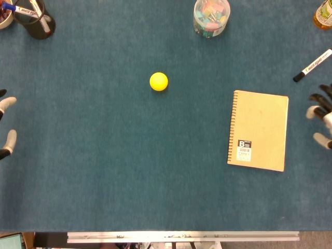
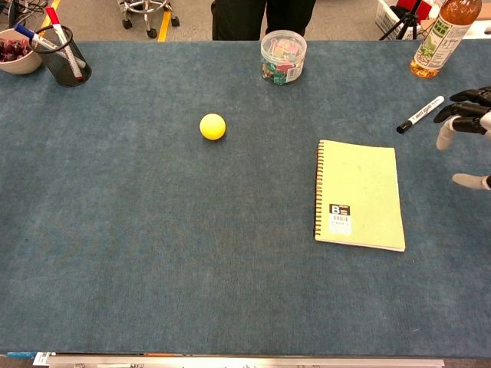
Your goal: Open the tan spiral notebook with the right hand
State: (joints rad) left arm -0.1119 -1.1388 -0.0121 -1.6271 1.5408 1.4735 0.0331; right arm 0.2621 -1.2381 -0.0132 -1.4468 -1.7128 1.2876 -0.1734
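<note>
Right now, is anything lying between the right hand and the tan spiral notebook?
Nothing visible. The right hand is at the table's right edge, fingers apart, holding nothing, and only bare blue table separates it from the closed notebook. The black marker lies farther back, off that line.

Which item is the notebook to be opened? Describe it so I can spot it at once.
On the blue table, look right of centre, below the loose black-capped marker. The tan spiral notebook lies flat and closed, spiral along its left edge, the only flat rectangular thing there.
</note>
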